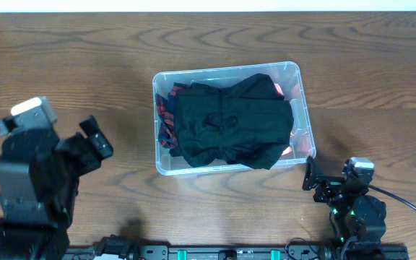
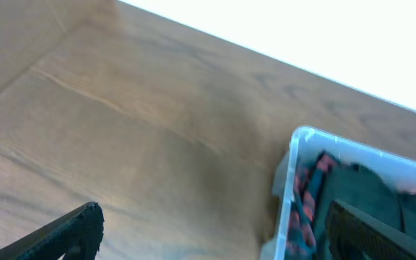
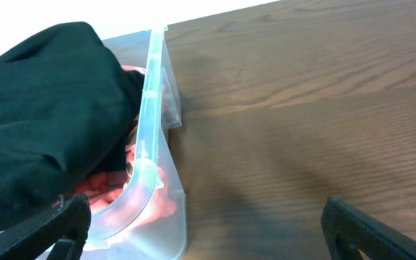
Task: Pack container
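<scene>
**A:** Seeing the left claw [image 2: 214, 213] spread wide and empty, same for the right claw [image 3: 204, 209]. Looks done?

**B:** Pretty much, guessing. Can spot black clothing [image 1: 230, 119] heaped over red patterned cloth [image 1: 166, 123] inside the container [image 1: 300, 94], sitting on the tabletop [image 1: 85, 58] between both claws, just beside the right, farther from the left. Maybe needs tucking down.

clear container [image 1: 298, 71], black garment [image 1: 230, 119], brown table [image 1: 85, 65]

The container [image 1: 226, 69] is clear plastic, smooth and shiny. The black cloth [image 1: 230, 119] looks soft and dull, not shiny. The red cloth [image 1: 166, 119] looks soft too. The table [image 1: 85, 65] is brown wood, smooth, with wavy grain lines
</scene>
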Tool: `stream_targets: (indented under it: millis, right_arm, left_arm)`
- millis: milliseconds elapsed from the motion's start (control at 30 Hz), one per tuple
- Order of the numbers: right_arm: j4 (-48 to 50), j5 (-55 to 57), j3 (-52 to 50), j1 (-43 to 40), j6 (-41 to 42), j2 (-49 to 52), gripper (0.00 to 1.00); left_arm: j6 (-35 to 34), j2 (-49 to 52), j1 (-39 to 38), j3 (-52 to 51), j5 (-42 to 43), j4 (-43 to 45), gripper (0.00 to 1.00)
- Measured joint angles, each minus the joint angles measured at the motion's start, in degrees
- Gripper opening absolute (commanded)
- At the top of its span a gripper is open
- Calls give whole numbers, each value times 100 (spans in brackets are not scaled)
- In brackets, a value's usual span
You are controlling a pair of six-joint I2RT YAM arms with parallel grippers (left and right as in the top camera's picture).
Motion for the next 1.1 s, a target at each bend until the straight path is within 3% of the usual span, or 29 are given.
stream_targets:
  millis: [267, 633, 1100]
  right_arm:
    - [7, -2, -4, 0, -2, -2, 99]
    - [9, 0, -7, 0, -2, -7, 99]
    - [4, 0, -7, 0, -2, -7, 99]
  left_arm:
    - [1106, -1495, 249, -2208, 861, 1692, 98]
    - [1410, -3508, 251, -5125, 1108, 2699, 98]
    - [1410, -4765, 251, -6605, 1147, 2970, 98]
